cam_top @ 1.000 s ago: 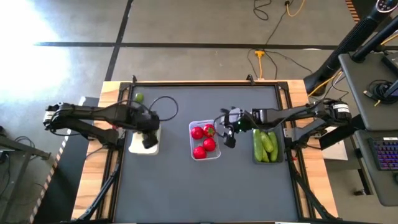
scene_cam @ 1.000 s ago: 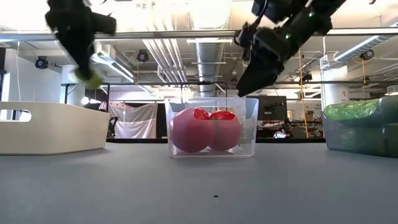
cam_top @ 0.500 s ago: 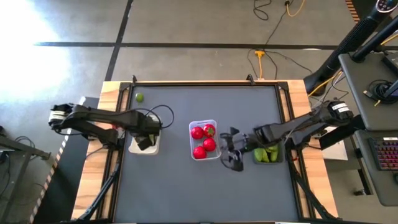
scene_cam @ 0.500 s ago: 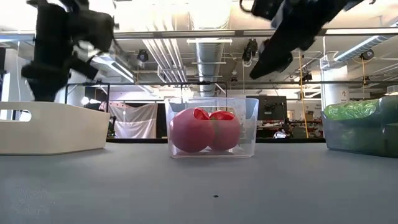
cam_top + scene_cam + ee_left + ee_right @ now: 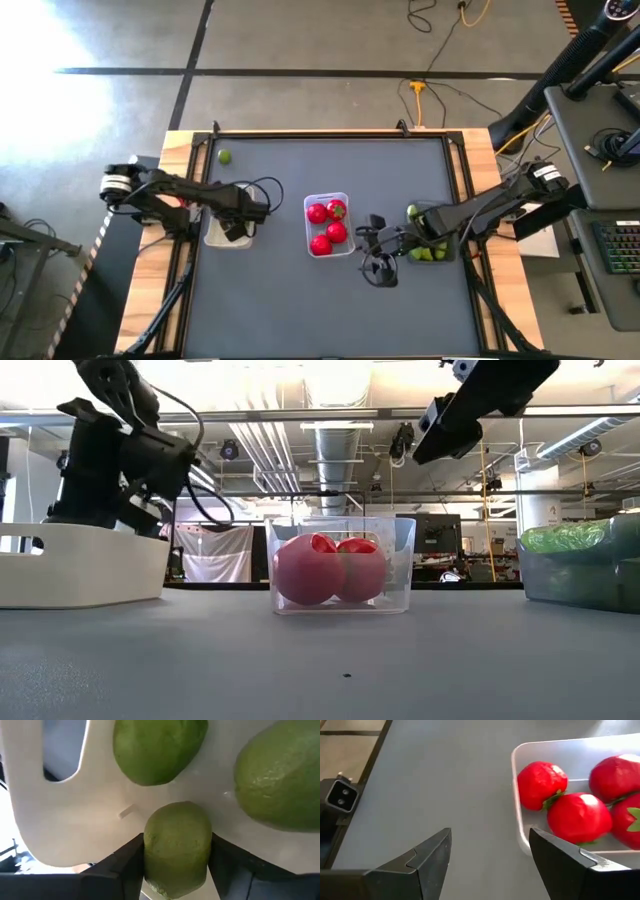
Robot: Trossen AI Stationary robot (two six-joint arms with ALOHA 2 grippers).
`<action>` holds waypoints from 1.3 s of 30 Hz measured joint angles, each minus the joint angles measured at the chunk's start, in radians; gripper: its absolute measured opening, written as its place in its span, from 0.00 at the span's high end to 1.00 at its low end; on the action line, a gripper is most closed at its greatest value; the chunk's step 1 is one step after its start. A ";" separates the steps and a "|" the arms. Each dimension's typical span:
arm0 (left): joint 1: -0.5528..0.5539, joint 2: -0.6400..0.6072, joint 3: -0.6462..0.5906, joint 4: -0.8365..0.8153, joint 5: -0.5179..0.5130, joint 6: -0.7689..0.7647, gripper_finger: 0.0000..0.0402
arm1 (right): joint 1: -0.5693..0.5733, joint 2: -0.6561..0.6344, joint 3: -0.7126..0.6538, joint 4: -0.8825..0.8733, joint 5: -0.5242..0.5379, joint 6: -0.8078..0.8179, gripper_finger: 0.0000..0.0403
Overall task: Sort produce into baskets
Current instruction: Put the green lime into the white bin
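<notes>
Since a second ago we have brought our left gripper (image 5: 236, 229) down into the white basket (image 5: 213, 236), while our right gripper (image 5: 379, 266) has swung away from the clear basket (image 5: 329, 248) of red fruits (image 5: 327, 227) to hover over bare table in front of it, fingers apart and empty. In the left wrist view a lime (image 5: 176, 849) sits between our left fingers, both pads touching it, above the basket floor beside two other limes (image 5: 159, 747); the grip may be loosening, though we cannot tell for sure. One lime (image 5: 224, 156) lies loose at the far left corner of the table, straight behind the white basket, so our left arm is much the nearer one for it. Cucumber pieces (image 5: 432, 250) fill the dark grey basket (image 5: 449, 212).
</notes>
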 joint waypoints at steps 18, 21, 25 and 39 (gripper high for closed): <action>-0.001 0.072 0.083 0.002 -0.035 0.144 0.53 | 0.012 -0.006 0.061 -0.053 0.027 -0.035 0.27; -0.001 0.072 0.083 0.000 -0.035 0.135 0.53 | 0.009 -0.007 0.087 -0.052 0.112 -0.141 0.25; -0.002 0.072 0.083 -0.016 -0.033 0.091 0.51 | 0.009 -0.007 0.121 -0.059 0.176 -0.240 0.22; -0.001 0.072 0.217 -0.201 -0.069 0.147 0.30 | 0.010 -0.007 0.111 -0.083 0.184 -0.163 0.21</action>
